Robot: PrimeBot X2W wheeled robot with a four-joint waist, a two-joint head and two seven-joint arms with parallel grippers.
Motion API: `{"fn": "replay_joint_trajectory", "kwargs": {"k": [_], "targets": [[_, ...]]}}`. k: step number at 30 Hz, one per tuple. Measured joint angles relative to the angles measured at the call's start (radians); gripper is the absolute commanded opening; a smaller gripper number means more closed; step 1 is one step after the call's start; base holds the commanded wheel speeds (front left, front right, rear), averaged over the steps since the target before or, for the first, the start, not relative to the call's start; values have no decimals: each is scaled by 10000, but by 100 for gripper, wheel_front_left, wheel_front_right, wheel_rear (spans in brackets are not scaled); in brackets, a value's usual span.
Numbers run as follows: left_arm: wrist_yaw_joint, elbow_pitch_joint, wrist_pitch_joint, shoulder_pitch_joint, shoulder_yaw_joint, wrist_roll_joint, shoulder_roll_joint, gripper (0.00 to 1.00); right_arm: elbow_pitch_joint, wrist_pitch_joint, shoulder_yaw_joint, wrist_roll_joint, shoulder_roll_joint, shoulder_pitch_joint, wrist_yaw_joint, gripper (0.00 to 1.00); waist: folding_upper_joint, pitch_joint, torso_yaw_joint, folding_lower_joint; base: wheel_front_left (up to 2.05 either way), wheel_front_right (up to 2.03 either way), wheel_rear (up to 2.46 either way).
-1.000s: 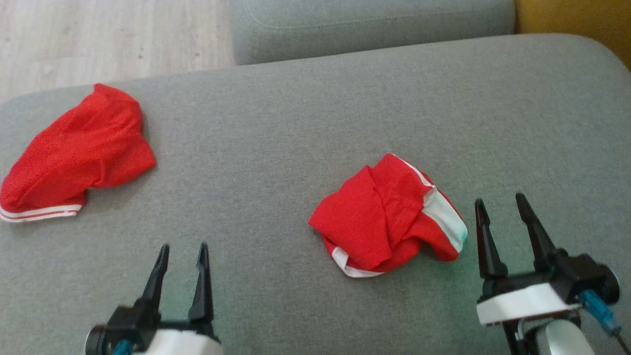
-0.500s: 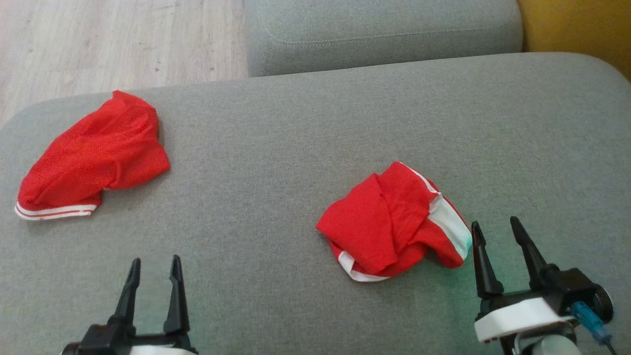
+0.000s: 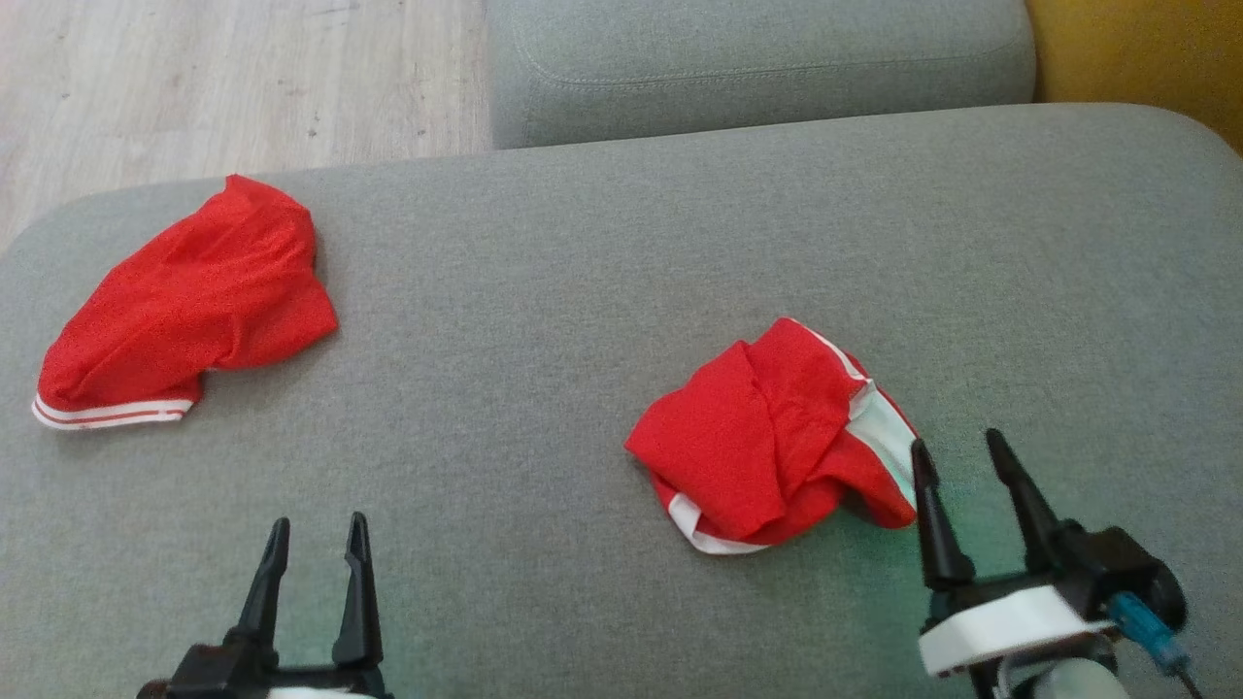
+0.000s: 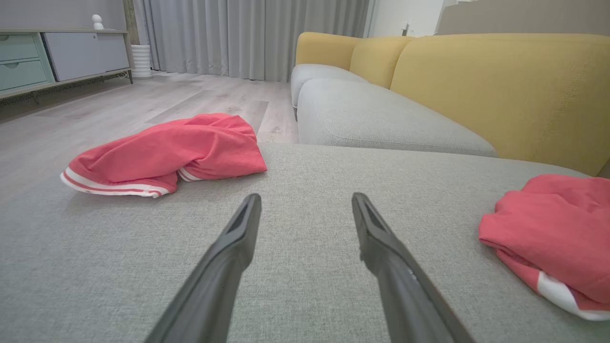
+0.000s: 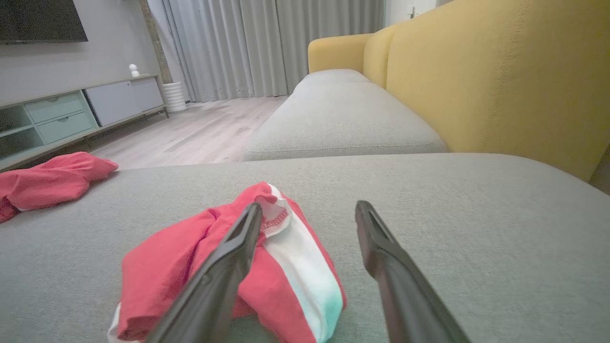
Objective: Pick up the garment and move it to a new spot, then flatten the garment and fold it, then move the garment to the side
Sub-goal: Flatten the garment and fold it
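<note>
A crumpled red garment (image 3: 767, 437) with white trim lies on the grey cushion (image 3: 583, 291), right of the middle. My right gripper (image 3: 957, 442) is open just at its right edge. In the right wrist view the left finger (image 5: 228, 257) overlaps the garment's (image 5: 167, 257) red cloth, and the white band shows between the fingers of the right gripper (image 5: 309, 206). My left gripper (image 3: 318, 524) is open over bare cushion near the front edge. It is open in the left wrist view too (image 4: 306, 197), with the crumpled garment (image 4: 553, 228) off to its right.
A second red garment (image 3: 184, 301) with a striped hem lies at the cushion's far left, also in the left wrist view (image 4: 167, 150) and the right wrist view (image 5: 47, 181). Another grey seat cushion (image 3: 757, 68) adjoins at the back, a yellow backrest (image 5: 500, 81) on the right, wooden floor (image 3: 194, 87) beyond the left edge.
The head camera has shifted, so the whole picture sits lower. My right gripper has edged left, closer to the crumpled garment. My left gripper has drawn back toward the near edge. Both stayed open.
</note>
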Motion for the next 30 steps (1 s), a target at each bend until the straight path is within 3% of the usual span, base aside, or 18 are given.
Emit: {"fn": "replay_joint_trajectory", "kwargs": {"k": [6,11,18,25,30], "targets": [[-75,58,0,-14,102,88,-54,100,343,100,571,284,6,-667,0,100,0,66,-12,1,0,0,0],[-238,215,0,-51,100,109,-84,100,784,1751,577,978,-4,-1820,0,100,0,91,97,1,0,0,0],[-242,355,0,-49,-12,157,-104,100,1202,3785,696,1139,-10,-2037,0,100,0,99,398,0,0,0,0],[-236,397,0,-50,-50,140,-121,100,1277,4209,376,1078,-13,-2056,0,100,0,263,598,1,0,0,0],[-232,395,0,-135,-84,58,-125,100,1390,4263,299,1164,-13,-2373,0,74,0,483,628,1,0,0,0]]}}
